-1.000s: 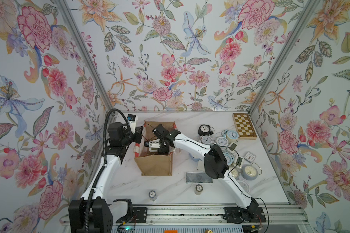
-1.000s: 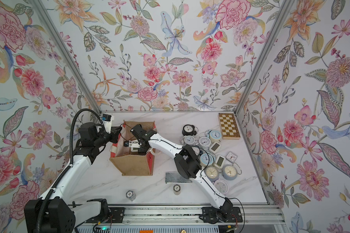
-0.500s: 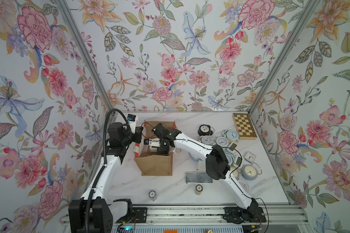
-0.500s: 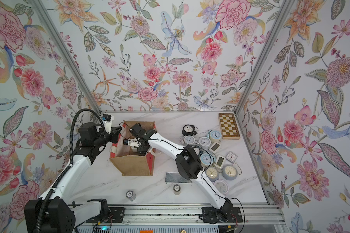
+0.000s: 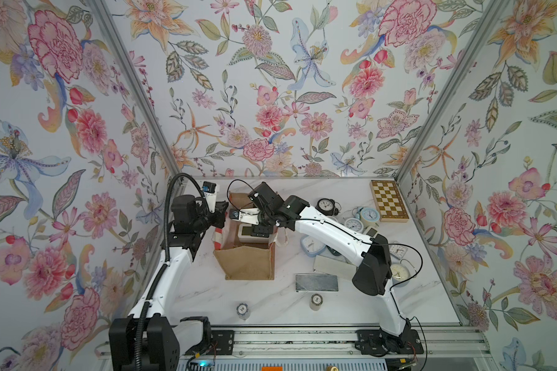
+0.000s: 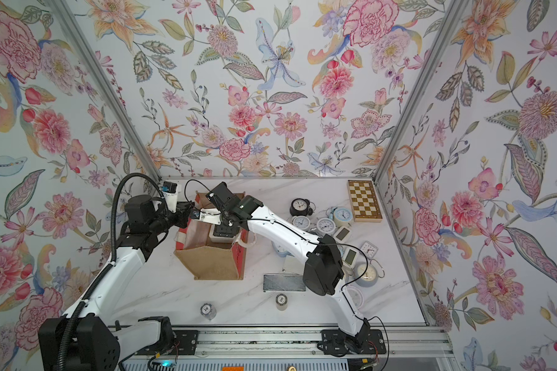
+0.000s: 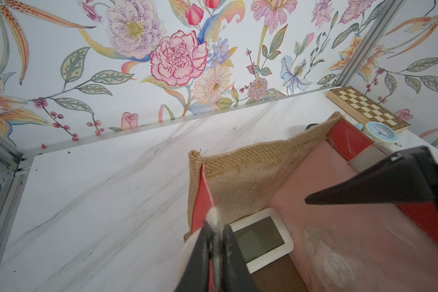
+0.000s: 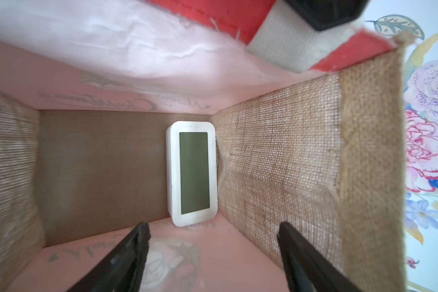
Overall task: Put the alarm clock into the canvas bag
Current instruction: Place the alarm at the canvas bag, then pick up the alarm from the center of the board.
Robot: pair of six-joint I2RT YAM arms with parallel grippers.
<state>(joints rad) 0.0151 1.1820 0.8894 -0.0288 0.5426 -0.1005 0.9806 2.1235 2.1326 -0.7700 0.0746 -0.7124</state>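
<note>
The canvas bag (image 5: 245, 263) (image 6: 213, 260) stands upright with its mouth open at the table's left middle. A white digital alarm clock (image 8: 191, 174) (image 7: 258, 240) (image 5: 250, 231) lies face up on the bag's floor, against a burlap wall (image 8: 276, 151). My right gripper (image 8: 213, 226) (image 5: 259, 229) hangs open in the bag's mouth above the clock, with nothing between its fingers. My left gripper (image 7: 216, 223) (image 5: 222, 213) is shut on the whitish strap at the bag's left rim (image 7: 202, 187) and holds that side up.
A wooden chessboard box (image 5: 389, 201) lies at the back right. Several other clocks (image 5: 326, 205) crowd the right side under my right arm. A grey metal plate (image 5: 316, 282), a white block (image 5: 332, 263) and two small round stacks (image 5: 242, 310) (image 5: 316, 300) sit near the front.
The right gripper's jaws have spread wider over the bag's mouth. The right gripper has risen, and the left arm stays where it was.
</note>
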